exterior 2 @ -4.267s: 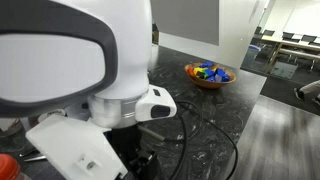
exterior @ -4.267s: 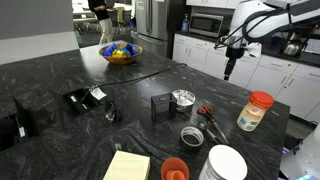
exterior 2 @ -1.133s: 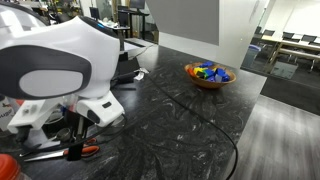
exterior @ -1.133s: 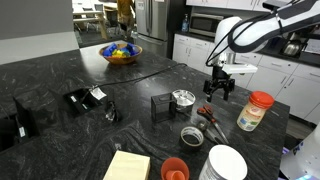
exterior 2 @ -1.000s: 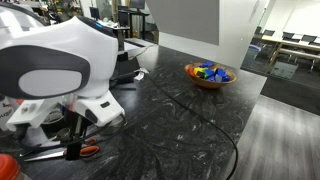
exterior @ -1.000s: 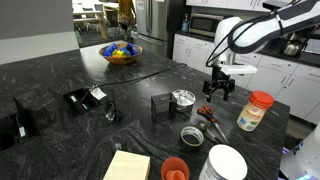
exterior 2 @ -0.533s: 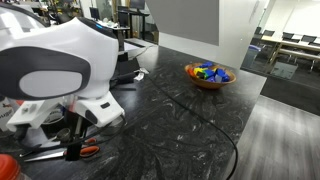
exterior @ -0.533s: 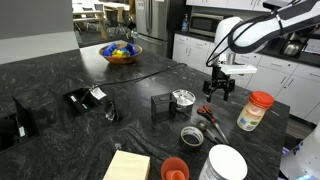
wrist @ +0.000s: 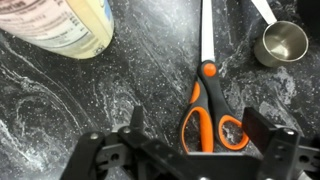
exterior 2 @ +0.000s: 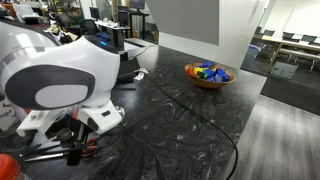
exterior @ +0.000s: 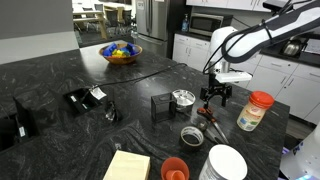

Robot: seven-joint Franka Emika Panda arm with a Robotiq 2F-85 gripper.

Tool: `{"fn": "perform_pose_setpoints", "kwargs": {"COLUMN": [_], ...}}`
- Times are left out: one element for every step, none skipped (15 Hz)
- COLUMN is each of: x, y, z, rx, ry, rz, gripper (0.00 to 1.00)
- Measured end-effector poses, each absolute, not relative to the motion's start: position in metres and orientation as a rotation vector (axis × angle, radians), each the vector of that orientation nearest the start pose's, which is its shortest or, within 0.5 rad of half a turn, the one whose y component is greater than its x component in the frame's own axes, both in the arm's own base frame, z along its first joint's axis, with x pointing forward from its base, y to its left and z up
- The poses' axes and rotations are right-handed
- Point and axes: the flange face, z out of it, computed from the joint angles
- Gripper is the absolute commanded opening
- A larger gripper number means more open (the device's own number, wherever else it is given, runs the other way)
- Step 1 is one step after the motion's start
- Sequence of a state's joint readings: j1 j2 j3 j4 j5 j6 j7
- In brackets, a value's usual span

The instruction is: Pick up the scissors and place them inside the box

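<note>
We note the scissors (exterior: 210, 114) flat on the counter (exterior: 60, 70), under the gripper (exterior: 214, 99); in the wrist view they lie between its two fingers (wrist: 262, 130), touching neither, handles nearest the camera. In an exterior view, the box (exterior: 161, 106) stands just beside the tin (exterior: 183, 98), on the tin's picture-left; scissors on its right, the jar (exterior: 255, 111) beyond them. The bowl (exterior: 121, 52) sits well behind.

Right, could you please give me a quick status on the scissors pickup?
Gripper open, hovering over scissors handles. Scissors flat on counter, not gripped. Silver tin sits beside box.
</note>
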State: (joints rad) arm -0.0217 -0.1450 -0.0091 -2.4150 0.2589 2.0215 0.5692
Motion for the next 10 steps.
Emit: {"fn": "perform_pose_setpoints", "kwargs": {"x": [0.444, 0.445, 0.444, 0.444, 0.442, 0.441, 0.440, 0.439, 0.439, 0.440], "y": [0.004, 0.007, 0.007, 0.007, 0.006, 0.006, 0.005, 0.005, 0.005, 0.005], "z": [0.344, 0.339, 0.336, 0.333, 0.331, 0.330, 0.329, 0.328, 0.327, 0.327], "rx": [-2.766, -2.768, -2.769, -2.768, -2.766, -2.765, -2.764, -2.764, -2.764, -2.766], "ry": [1.076, 1.079, 1.085, 1.090, 1.095, 1.099, 1.101, 1.102, 1.103, 1.106], "rz": [0.456, 0.468, 0.480, 0.488, 0.495, 0.501, 0.505, 0.505, 0.499, 0.490], "gripper": [1.00, 1.00, 1.00, 1.00, 1.00, 1.00, 1.00, 1.00, 1.00, 1.00]}}
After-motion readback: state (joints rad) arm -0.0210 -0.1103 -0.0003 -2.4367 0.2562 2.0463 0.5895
